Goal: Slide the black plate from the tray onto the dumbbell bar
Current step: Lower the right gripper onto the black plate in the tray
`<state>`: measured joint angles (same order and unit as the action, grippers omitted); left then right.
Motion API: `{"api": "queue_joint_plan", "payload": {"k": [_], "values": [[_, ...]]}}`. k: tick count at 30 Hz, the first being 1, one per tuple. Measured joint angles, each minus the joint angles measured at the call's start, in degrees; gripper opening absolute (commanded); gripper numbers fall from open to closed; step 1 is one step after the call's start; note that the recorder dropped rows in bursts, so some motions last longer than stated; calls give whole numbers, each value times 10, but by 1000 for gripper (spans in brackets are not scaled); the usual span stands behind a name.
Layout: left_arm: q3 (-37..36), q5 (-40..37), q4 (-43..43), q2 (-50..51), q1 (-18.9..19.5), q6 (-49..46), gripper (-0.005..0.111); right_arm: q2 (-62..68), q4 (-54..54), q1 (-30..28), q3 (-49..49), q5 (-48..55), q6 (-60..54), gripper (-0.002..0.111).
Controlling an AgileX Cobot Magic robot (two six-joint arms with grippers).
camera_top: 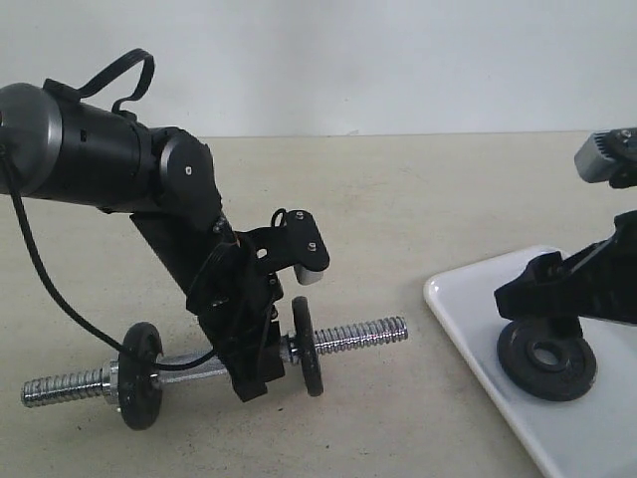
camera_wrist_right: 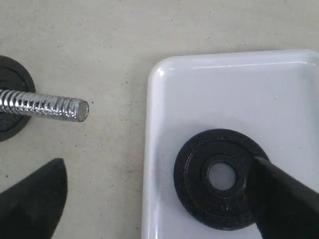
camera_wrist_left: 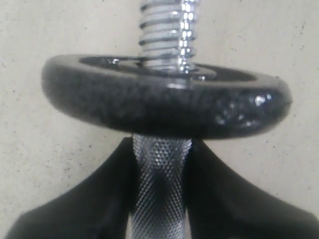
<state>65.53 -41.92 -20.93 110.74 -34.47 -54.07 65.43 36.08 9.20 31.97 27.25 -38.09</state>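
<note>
The black plate lies flat near the corner of the white tray. My right gripper hovers just over it, open. One of its fingers overlaps the plate's edge, and the other hangs over the table past the tray's rim. The chrome dumbbell bar lies on the table, its threaded end pointing toward the tray. My left gripper is shut on the bar's knurled middle. No collar nut shows on the end toward the tray.
Two other black discs sit on the bar, one near its left end and one right against my left gripper. A strip of beige table lies between the bar's free end and the tray.
</note>
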Motion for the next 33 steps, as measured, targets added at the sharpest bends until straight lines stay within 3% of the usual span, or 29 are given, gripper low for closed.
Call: {"api": "queue_joint_plan", "payload": {"k": [4, 30, 33], "values": [[0, 2, -3, 0, 0, -1, 4, 63, -2, 0, 0, 0, -6, 94], [0, -2, -4, 0, 0, -9, 4, 179, -103, 0, 0, -80, 6, 95], [0, -2, -4, 0, 0, -9, 4, 187, -104, 0, 0, -94, 6, 100]]}}
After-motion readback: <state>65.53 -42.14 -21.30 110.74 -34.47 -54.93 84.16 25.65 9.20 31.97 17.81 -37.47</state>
